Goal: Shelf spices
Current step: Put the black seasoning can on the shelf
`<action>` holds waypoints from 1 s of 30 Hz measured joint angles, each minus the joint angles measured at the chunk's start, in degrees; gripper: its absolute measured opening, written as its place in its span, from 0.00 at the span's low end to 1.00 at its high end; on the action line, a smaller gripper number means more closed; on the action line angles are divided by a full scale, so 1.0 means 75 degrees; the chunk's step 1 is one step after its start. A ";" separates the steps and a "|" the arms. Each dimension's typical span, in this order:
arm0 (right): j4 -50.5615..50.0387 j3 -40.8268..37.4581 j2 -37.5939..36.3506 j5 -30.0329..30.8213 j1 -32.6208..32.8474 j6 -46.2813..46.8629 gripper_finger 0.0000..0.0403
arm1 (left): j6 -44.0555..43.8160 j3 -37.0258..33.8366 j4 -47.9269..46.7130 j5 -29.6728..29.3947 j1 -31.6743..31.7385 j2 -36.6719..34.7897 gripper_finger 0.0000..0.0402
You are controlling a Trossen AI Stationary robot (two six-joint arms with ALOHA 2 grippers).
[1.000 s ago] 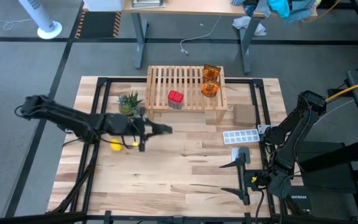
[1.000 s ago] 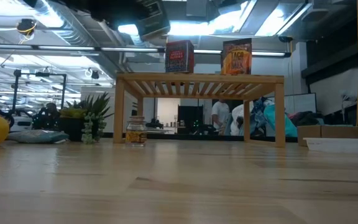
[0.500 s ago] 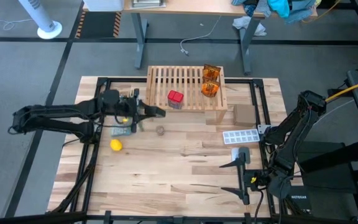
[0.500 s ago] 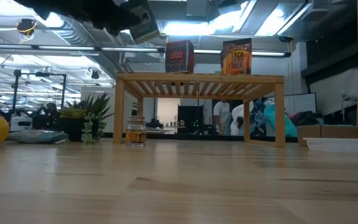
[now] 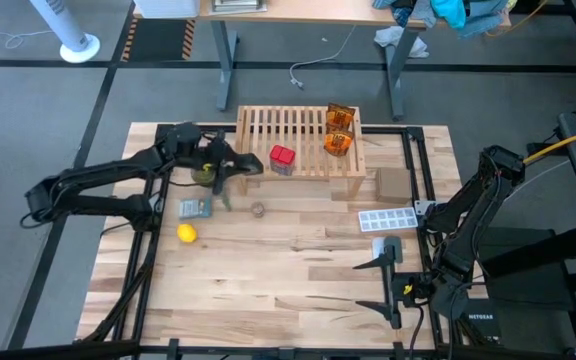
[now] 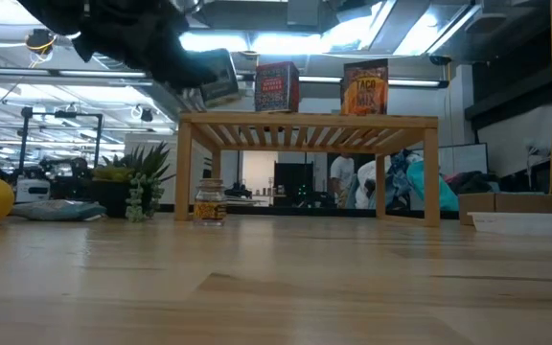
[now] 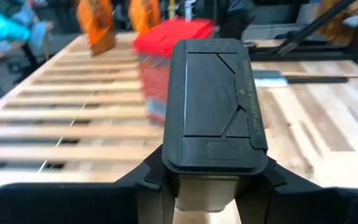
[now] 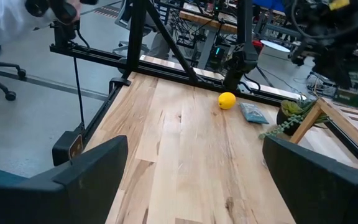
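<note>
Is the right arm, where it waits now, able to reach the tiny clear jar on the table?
Probably yes. The right pincer stands open at the near right, and only bare table lies between it and the tiny clear jar. The stretch looks long, though.

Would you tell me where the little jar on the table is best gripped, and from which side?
Probably across its sides just under the lid, from straight above: the jar stands upright and alone, apart from the shelf and plant.
</note>
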 joint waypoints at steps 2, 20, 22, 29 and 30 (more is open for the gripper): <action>-0.0007 0.0000 0.0000 0.0000 0.0000 -0.0047 0.94 | 0.0002 0.0000 -0.0004 0.0056 0.0195 0.0171 0.26; 0.0013 0.0000 0.0000 0.0003 0.0000 -0.0217 0.94 | 0.0142 0.1517 -0.0283 0.0122 0.1406 0.1479 0.26; 0.0017 0.0000 0.0000 0.0003 -0.0002 -0.0217 0.94 | 0.0148 0.1738 -0.0549 0.0123 0.1453 0.1617 0.26; 0.0019 0.0000 0.0023 -0.0041 -0.0003 -0.0144 0.94 | 0.0701 0.1909 -0.1325 -0.0360 0.1501 0.1965 0.26; 0.0022 0.0000 0.0020 -0.0061 -0.0003 -0.0141 0.94 | 0.0778 0.1915 -0.1346 -0.0480 0.1501 0.1997 0.26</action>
